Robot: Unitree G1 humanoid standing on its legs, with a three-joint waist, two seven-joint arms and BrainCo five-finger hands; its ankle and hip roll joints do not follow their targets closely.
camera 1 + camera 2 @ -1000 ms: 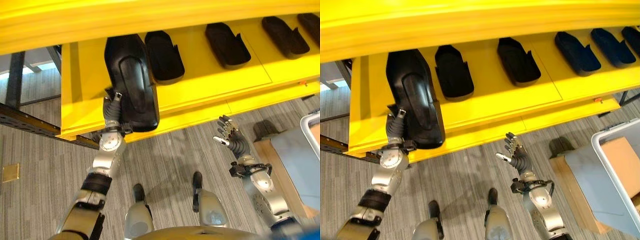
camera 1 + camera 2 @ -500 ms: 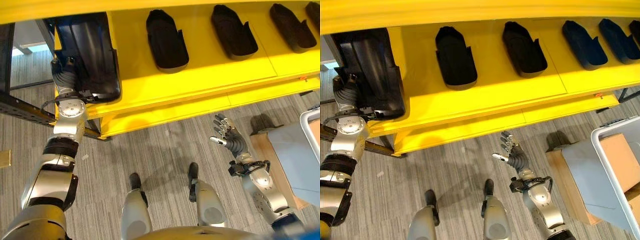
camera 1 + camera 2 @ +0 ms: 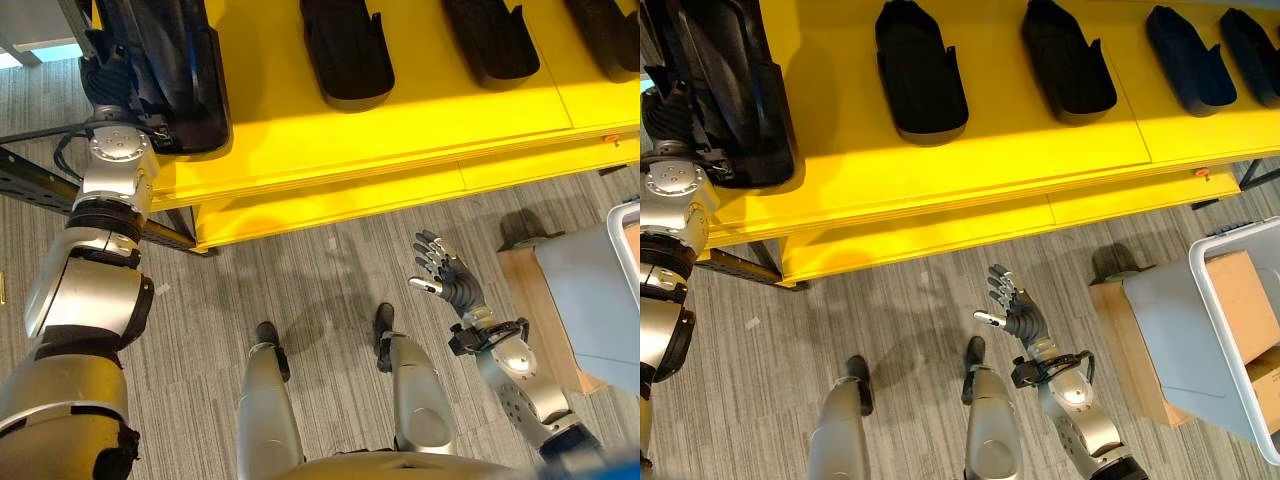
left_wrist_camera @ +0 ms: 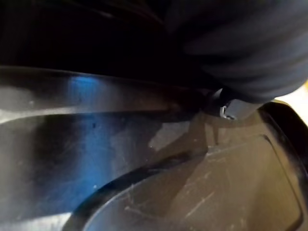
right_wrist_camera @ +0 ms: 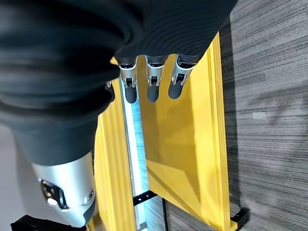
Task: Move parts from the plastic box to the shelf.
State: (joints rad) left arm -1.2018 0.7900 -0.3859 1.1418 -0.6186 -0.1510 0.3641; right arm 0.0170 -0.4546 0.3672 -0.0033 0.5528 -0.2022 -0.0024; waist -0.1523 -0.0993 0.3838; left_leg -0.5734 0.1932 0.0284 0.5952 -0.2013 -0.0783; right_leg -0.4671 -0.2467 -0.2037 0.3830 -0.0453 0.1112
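A large black moulded part [image 3: 160, 60] lies at the left end of the yellow shelf [image 3: 400, 130], close to its front lip. My left hand [image 3: 112, 82] is against the part's near end with its fingers hidden under it; the left wrist view has the part's glossy surface [image 4: 144, 183] very close. Several more black parts [image 3: 920, 70] lie in a row further right on the shelf. My right hand [image 3: 447, 285] hangs low over the floor, open and holding nothing, with its straight fingers [image 5: 151, 79] pointing at the shelf's edge. The plastic box [image 3: 1240, 240] is at the far right.
The box rests on a low wooden stand [image 3: 1120, 320] and holds cardboard. A lower yellow shelf board [image 3: 940, 235] juts out under the upper one. Dark steel frame rails [image 3: 40, 185] run past the shelf's left end. Grey striped carpet lies below.
The left arm has carried the large part leftward, away from the neighbouring part, to the shelf's left end. The camera has tilted down. The right hand stays open and low.
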